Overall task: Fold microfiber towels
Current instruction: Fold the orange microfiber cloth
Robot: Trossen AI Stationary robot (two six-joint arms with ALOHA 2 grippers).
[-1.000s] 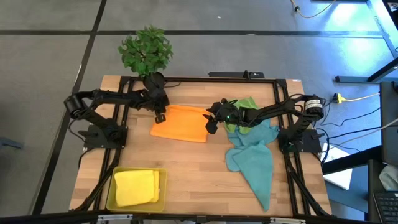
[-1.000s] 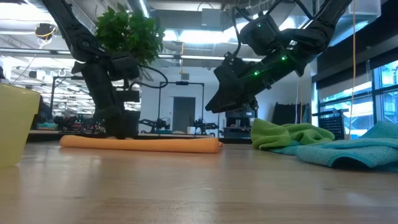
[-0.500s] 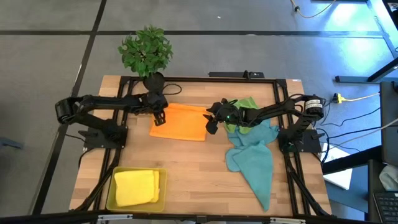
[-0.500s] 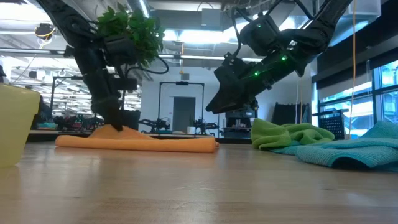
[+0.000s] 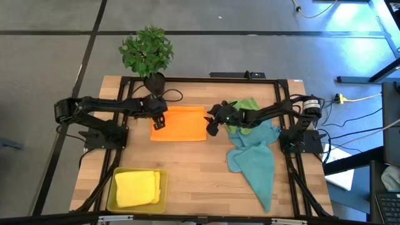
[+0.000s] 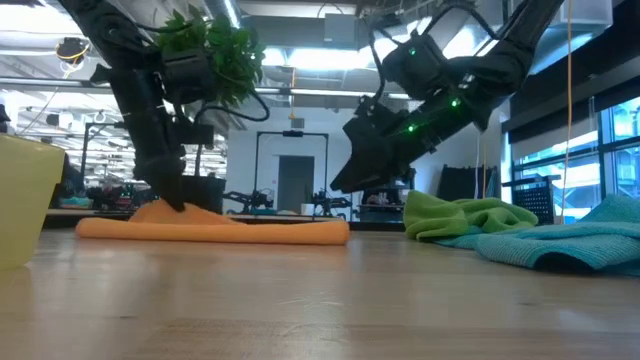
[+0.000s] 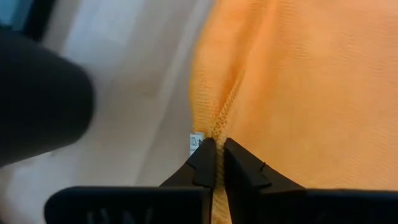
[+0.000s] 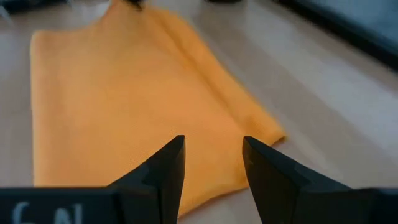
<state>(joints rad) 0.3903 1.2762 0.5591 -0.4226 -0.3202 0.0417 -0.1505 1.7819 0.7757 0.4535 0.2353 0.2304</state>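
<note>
**Left hand pinching the orange towel's edge**

Left hand, fingers clamped on a ridge at the left edge of the orange towel, which lies folded on the surface. Right hand, fingers apart, hovers just off the towel's right edge. Green towel and teal towels lie heaped to the right; yellow towel rests in a tray.

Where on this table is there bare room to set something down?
Bare wood lies between the tray and teal towels, in front of the orange towel. The right side is crowded with towels.
</note>
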